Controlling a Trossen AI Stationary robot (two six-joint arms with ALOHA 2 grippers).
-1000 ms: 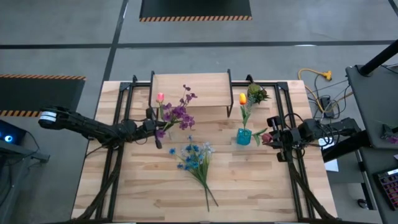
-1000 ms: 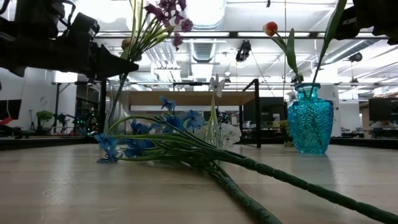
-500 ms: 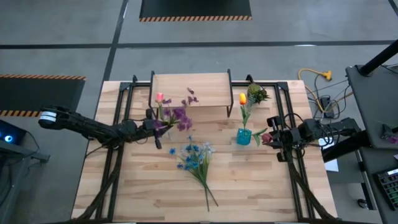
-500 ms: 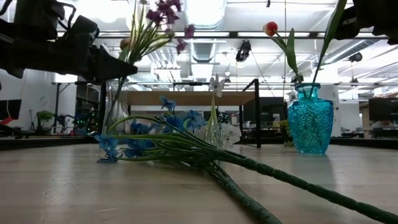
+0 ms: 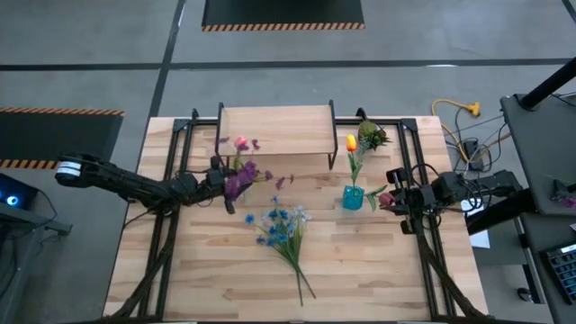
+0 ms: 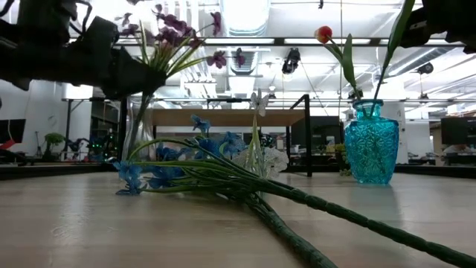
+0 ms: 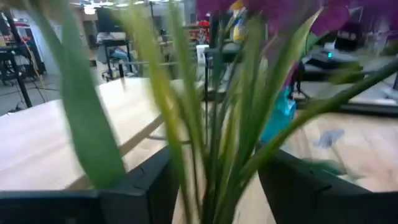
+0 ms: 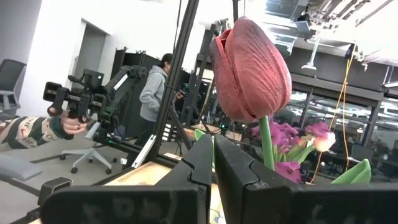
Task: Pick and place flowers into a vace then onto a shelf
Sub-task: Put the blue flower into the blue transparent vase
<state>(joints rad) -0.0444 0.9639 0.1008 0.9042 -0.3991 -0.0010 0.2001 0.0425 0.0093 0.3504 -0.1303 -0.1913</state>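
1. The left gripper (image 5: 219,183) hangs above the table's (image 5: 207,270) left half, in front of the shelf (image 5: 277,130), its fingers opening around the green stems of a purple bunch (image 5: 239,176) with one pink bloom (image 5: 241,143).
2. From table height, that bunch fans out over a clear glass vase (image 6: 138,132).
3. A loose bundle of blue and white flowers (image 5: 281,226) lies flat mid-table, its stems pointing to the near edge.
4. A turquoise vase (image 5: 353,197) stands to the right, holding an orange tulip (image 5: 351,142).
5. The right gripper (image 5: 393,200) sits just beside it, fingers shut close to a dark red tulip (image 8: 252,70).
6. The shelf, light wood on black legs, stands at the far edge.
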